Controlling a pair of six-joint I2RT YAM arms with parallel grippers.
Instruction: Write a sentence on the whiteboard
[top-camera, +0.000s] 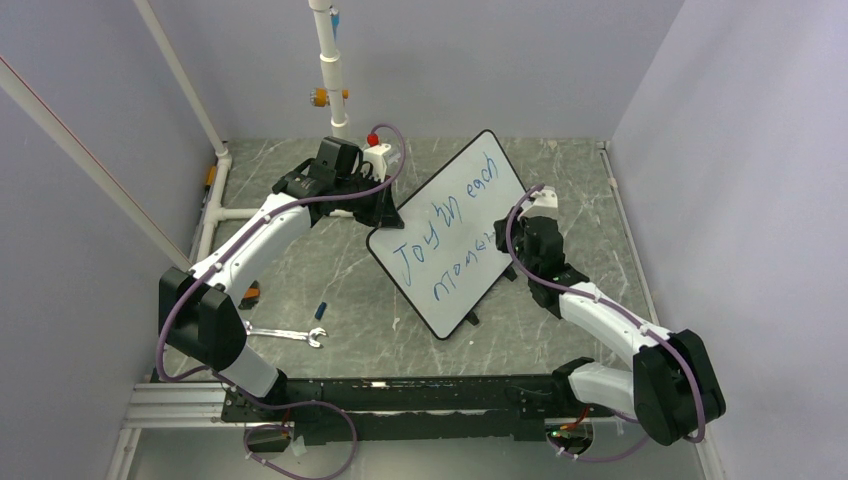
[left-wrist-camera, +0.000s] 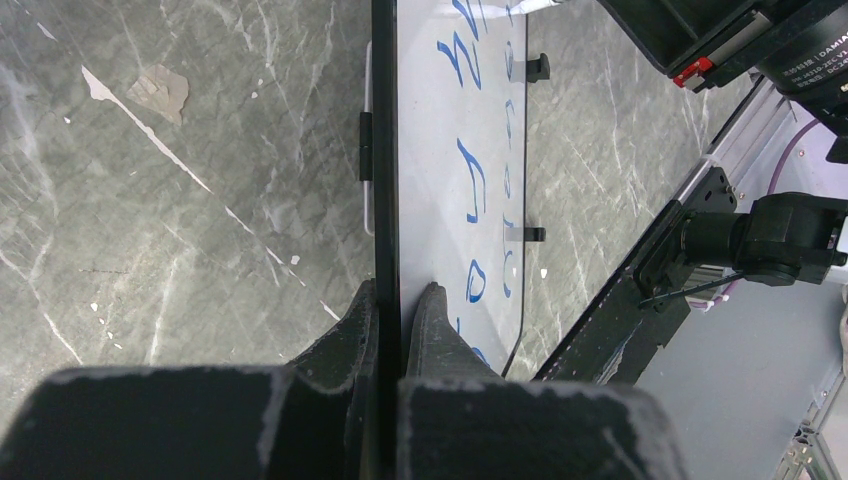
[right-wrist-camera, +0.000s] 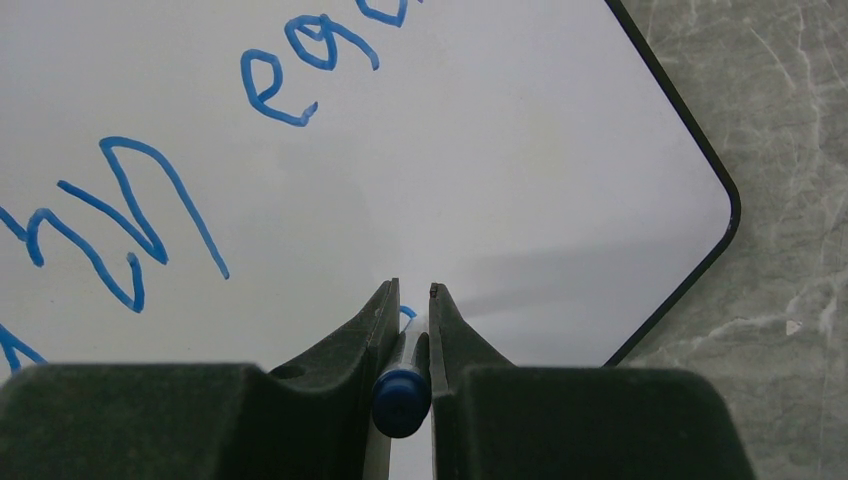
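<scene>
The sentence (top-camera: 445, 248) looks complete on the whiteboard (top-camera: 482, 165) — little left. Left gripper (left-wrist-camera: 400, 292) jaws pinch its nine-o'clock edge; right gripper (right-wrist-camera: 413, 292) jaws clamp the marker (right-wrist-camera: 402, 398).

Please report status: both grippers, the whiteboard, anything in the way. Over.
Left gripper shut on whiteboard edge. Right gripper shut on blue marker, at the board. Sentence: Joy in each, second line partly hidden. Wrench on table, apart from board.

On the whiteboard (top-camera: 478, 158) the sentence (top-camera: 455, 235) stands in blue handwriting, "Joy in each" above "moment"; on a black motor housing (left-wrist-camera: 810, 50) small white print reads "DAMIA", its end cut off.
</scene>
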